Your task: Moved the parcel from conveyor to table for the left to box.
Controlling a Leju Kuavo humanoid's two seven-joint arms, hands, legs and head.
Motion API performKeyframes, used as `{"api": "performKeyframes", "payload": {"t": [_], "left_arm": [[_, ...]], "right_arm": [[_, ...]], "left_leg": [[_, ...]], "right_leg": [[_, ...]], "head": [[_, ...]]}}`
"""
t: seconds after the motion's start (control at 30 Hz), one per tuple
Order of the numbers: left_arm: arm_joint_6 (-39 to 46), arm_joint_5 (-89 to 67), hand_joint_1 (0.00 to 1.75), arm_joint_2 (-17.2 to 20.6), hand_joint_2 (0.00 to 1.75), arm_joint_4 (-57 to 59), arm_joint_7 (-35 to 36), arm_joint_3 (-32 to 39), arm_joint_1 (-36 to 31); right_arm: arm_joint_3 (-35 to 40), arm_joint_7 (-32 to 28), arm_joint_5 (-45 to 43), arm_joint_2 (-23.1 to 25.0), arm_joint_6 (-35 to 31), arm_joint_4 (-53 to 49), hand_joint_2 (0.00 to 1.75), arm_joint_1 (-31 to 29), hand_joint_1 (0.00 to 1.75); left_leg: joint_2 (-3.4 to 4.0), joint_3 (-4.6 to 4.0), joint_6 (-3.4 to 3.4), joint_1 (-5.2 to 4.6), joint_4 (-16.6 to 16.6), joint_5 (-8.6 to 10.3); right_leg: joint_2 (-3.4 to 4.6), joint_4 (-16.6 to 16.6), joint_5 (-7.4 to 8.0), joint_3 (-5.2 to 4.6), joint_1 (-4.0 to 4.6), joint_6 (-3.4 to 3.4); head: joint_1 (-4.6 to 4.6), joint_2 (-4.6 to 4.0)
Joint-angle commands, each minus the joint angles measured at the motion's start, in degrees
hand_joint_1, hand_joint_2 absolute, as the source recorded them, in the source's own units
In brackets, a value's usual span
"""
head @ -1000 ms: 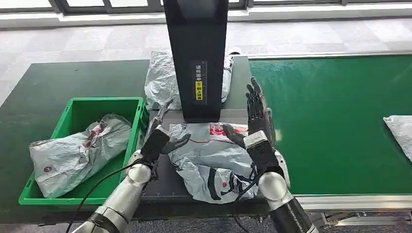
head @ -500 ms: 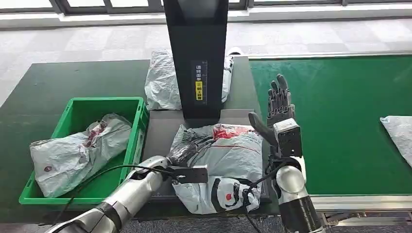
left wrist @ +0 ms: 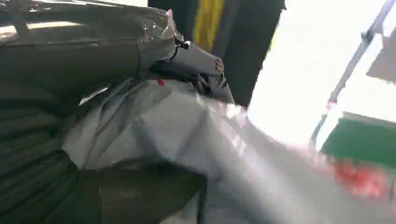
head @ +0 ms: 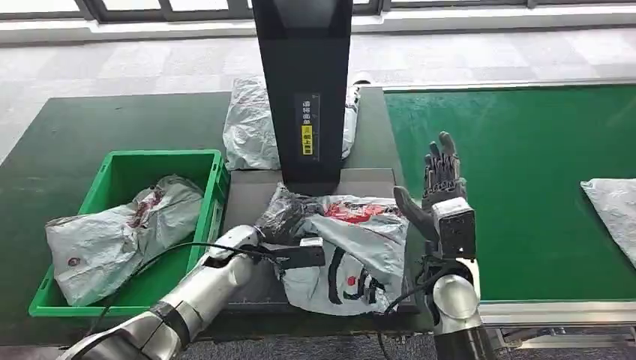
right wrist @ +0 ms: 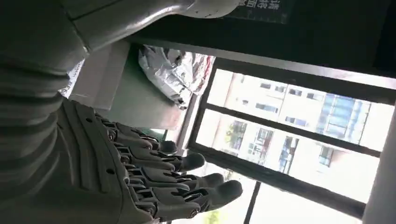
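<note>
A grey plastic parcel (head: 352, 255) with red and black print lies crumpled on the dark plate (head: 251, 187) in front of the black scanner column (head: 304, 90). My left hand (head: 279, 223) grips the parcel's left edge, which is bunched up and raised. In the left wrist view the grey thumb (left wrist: 201, 58) lies over a fold of the parcel (left wrist: 187, 135). My right hand (head: 439, 184) stands upright just off the parcel's right edge, fingers spread and holding nothing. The right wrist view shows those fingers (right wrist: 177, 182) apart in the air.
A green box (head: 161, 156) at the left holds another grey parcel (head: 120, 232). A third parcel (head: 247, 127) lies behind the column. The green conveyor belt (head: 525, 165) runs to the right, with one more parcel (head: 611, 202) at its far right edge.
My left arm dropped low and its hand took the parcel's left edge, bunching and turning the parcel. My right hand moved right, off the parcel. The conveyor parcel drifted slightly left.
</note>
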Motion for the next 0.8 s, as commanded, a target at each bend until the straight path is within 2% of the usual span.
{"api": "performKeyframes", "payload": {"t": [0.03,0.2,0.23,0.33,0.37,0.4,0.5,0.53,0.7,0.77,0.8], "left_arm": [[1.9,0.5,1.75,0.1,1.75,-12.2,3.6,7.0,-0.9],[2.6,0.4,1.75,0.0,1.75,-11.4,3.2,7.0,-0.8],[13.7,0.4,1.75,-0.8,1.75,-12.3,2.9,10.6,-1.8],[19.1,-4.7,1.75,2.2,1.75,-18.3,6.9,13.8,-4.1],[24.4,-13.0,1.75,2.0,1.75,-26.6,12.5,21.9,-1.8],[24.4,-24.7,1.75,1.0,1.75,-31.1,9.9,28.6,-0.5],[24.4,-30.8,1.75,0.9,1.75,-35.9,6.6,38.5,1.6],[24.4,-30.8,1.75,0.9,1.75,-35.9,6.6,38.5,1.6],[24.4,-30.8,1.75,0.9,1.75,-35.9,6.6,38.5,1.6],[24.4,-34.8,1.75,-0.8,1.75,-38.6,7.4,42.1,3.1],[24.4,-36.3,1.75,-0.4,1.75,-40.2,8.6,44.3,4.1]], "right_arm": [[-4.4,0.8,-0.1,2.0,-0.3,-3.5,1.75,2.0,0.00],[-4.4,0.8,-0.1,1.9,-0.3,-3.3,1.75,1.8,0.00],[-4.4,1.0,-0.4,2.6,-0.2,-2.6,1.75,1.5,0.00],[-3.6,0.8,-0.7,3.2,-0.6,-0.5,1.75,0.1,0.00],[-3.5,1.1,-2.0,3.2,-0.3,0.2,1.75,-0.2,0.00],[-3.1,0.6,-2.4,2.7,-0.7,1.3,1.75,-0.6,0.00],[-2.2,-0.3,-3.3,1.9,-1.3,3.2,1.75,-1.4,0.00],[-2.2,-0.3,-3.3,1.9,-1.3,3.2,1.75,-1.4,0.00],[-2.2,-0.3,-3.3,1.9,-1.3,3.2,1.75,-1.4,0.00],[-1.6,-0.3,-3.2,1.3,-1.5,2.8,1.75,-1.1,0.00],[-1.3,-0.3,-3.3,0.8,-1.6,3.0,1.75,-1.0,0.00]], "left_leg": [[-0.09,0.05,-0.01,0.04,0.0,-0.03],[-0.09,0.10,0.00,0.04,0.0,-0.03],[-0.09,0.09,0.00,0.05,0.0,-0.03],[-0.05,0.03,0.00,0.09,0.0,-0.06],[0.07,-0.08,-0.01,0.09,0.1,-0.06],[0.20,-0.03,-0.02,0.12,0.1,-0.09],[0.47,0.02,-0.05,0.11,0.0,-0.09],[0.35,-0.01,-0.03,0.07,0.0,-0.05],[0.31,0.09,-0.04,0.10,-0.1,-0.04],[0.18,0.08,-0.02,0.07,-0.1,-0.03],[0.20,0.13,-0.01,0.11,-0.1,-0.04]], "right_leg": [[0.10,0.0,-0.03,0.06,0.03,-0.04],[0.14,-0.1,-0.02,0.10,0.04,-0.03],[0.12,0.0,-0.03,0.09,0.05,-0.03],[0.23,0.0,-0.02,0.03,0.08,-0.05],[0.28,0.1,0.01,-0.10,0.08,-0.05],[0.43,0.1,0.01,-0.09,0.11,-0.08],[0.63,0.0,0.09,-0.10,0.10,-0.10],[0.44,0.0,0.07,-0.08,0.10,-0.07],[0.46,0.0,0.03,-0.03,0.14,-0.11],[0.31,0.0,-0.01,0.00,0.10,-0.09],[0.38,-0.1,0.01,0.07,0.14,-0.09]], "head": [[-0.02,-0.02],[0.00,0.00],[-0.02,0.00],[0.00,0.00],[0.00,0.00],[0.00,0.00],[-0.02,0.00],[0.00,0.00],[-0.02,-0.02],[0.00,0.00],[0.00,0.00]]}}
